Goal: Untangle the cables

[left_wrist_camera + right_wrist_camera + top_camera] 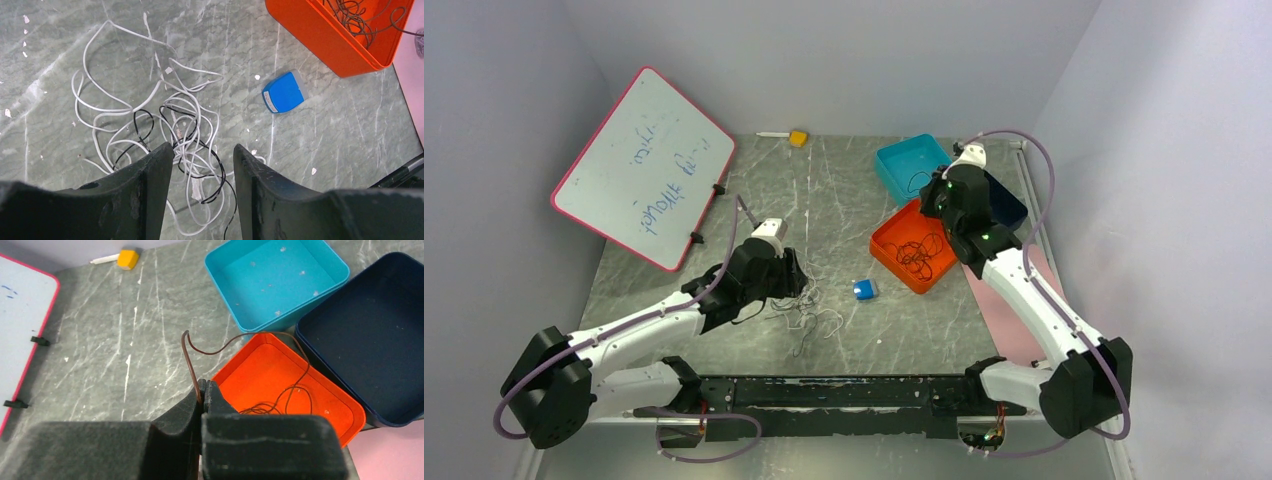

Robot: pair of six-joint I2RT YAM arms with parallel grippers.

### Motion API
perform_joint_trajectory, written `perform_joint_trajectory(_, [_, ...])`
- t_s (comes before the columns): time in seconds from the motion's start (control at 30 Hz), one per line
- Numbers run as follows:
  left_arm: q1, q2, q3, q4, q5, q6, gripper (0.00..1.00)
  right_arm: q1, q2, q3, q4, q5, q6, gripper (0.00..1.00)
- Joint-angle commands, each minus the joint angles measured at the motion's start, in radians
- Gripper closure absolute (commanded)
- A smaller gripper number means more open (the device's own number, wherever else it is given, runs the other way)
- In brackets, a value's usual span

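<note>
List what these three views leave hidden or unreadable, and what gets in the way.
Left wrist view: near loops of the white and black cables vanish behind the open left jaws and bottom edge.
Right wrist view: the gripped end of the dark cable is hidden between the shut right jaws, whose body covers the near part of the orange tray.
Top view: the whiteboard writing is too small to read.

Loose cables (170, 125) on table (844, 200), left of centre; small box (865, 290) just right of them. Tray (890, 236) further right holds a tangle (919, 255). Second tray (270, 280) behind it, third tray (370, 340) right of that. Whiteboard (644, 165) far left.
</note>
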Motion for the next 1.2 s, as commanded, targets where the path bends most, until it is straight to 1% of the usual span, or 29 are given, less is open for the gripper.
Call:
perform_joint_trajectory(0.0, [-0.007, -0.001, 0.022, 0.004, 0.008, -0.011, 0.47, -0.025, 0.026, -0.027, 0.065, 0.017, -0.017, 1.00])
perform_joint_trajectory(0.13, [-0.007, -0.004, 0.010, 0.004, 0.008, -0.022, 0.47, -0.041, 0.066, -0.051, 0.083, -0.026, -0.035, 1.00])
perform_joint_trajectory(0.27, [-0.007, -0.009, 0.002, 0.002, 0.008, -0.026, 0.47, -0.070, 0.136, -0.042, 0.055, -0.099, -0.046, 1.00])
perform_joint_trajectory(0.53, [-0.006, -0.005, -0.002, 0.000, 0.008, -0.024, 0.47, -0.087, 0.176, -0.087, 0.033, -0.127, -0.015, 1.00])
perform_joint_trajectory(0.6, [-0.007, -0.001, -0.003, 0.004, 0.012, -0.025, 0.47, -0.088, 0.177, -0.097, 0.016, -0.102, -0.010, 1.00])
perform_joint_trajectory(0.73, [-0.006, 0.009, -0.005, 0.010, 0.017, -0.028, 0.48, -0.089, 0.190, -0.111, -0.025, 0.002, -0.013, 1.00])
perform_joint_trajectory(0.87, [-0.006, 0.017, -0.006, 0.016, 0.022, -0.031, 0.49, -0.090, 0.235, -0.115, -0.030, 0.068, -0.025, 1.00])
perform_joint_trajectory(1.17, [-0.006, 0.015, -0.006, 0.013, 0.022, -0.037, 0.51, -0.093, 0.408, -0.035, -0.010, 0.074, -0.063, 1.00])
